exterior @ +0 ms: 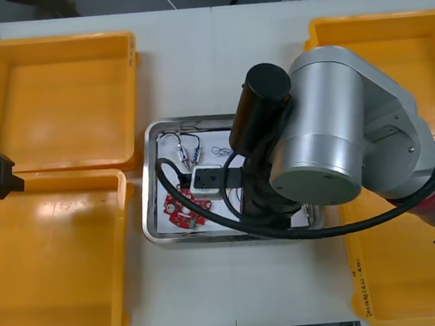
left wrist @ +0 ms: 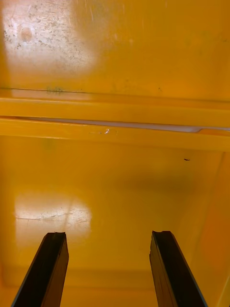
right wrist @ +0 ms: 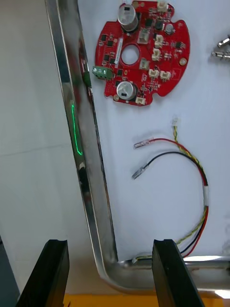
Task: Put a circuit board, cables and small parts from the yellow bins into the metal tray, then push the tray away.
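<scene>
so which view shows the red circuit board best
Right wrist view: the circuit board lies whole on the white floor of the metal tray. The front view has it small, a black cable crossing it. The left wrist view faces a yellow bin.

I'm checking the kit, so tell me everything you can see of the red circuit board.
The circuit board is a round red disc with notched edges, a central hole, two silver cylinders, small white connectors and black chips. It lies flat, parts up, on the white floor of the metal tray, its green connector at the tray's side wall. The red and yellow cable lies apart from it.
</scene>
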Available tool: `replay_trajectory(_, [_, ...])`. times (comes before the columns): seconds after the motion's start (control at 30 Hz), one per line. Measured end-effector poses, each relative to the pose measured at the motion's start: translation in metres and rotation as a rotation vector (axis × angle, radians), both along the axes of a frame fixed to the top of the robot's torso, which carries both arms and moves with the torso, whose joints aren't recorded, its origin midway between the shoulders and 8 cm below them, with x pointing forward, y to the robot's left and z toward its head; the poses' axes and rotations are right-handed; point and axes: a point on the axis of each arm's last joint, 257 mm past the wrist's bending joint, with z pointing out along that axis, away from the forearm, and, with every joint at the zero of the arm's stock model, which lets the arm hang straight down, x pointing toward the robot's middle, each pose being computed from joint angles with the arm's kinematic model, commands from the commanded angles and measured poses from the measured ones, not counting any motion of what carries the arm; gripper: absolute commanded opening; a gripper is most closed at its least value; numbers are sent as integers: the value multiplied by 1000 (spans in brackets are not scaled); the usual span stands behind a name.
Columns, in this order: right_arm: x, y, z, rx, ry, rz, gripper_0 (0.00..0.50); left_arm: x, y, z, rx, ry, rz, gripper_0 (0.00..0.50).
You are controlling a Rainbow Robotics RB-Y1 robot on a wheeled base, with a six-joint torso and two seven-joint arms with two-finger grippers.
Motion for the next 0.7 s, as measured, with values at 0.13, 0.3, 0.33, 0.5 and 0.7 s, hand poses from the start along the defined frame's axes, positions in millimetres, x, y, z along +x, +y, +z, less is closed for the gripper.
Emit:
replay_trajectory(0.13, [4, 4, -12, -35, -9, 2, 500, 0, 0, 0, 0, 1, 0, 500])
replay_trajectory(0.3, [6, 7, -27, -106, -56, 48, 500, 0, 0, 0, 0, 1, 0, 500])
replay_trajectory(0.33, [5, 8, -31, -118, -57, 55, 500, 0, 0, 0, 0, 1, 0, 500])
replay_trajectory(0.5, [-1, 18, -46, -146, -34, 65, 500, 0, 0, 0, 0, 1, 0, 500])
replay_trajectory(0.7, [-2, 30, -56, -133, -13, 67, 500, 0, 0, 0, 0, 1, 0, 500])
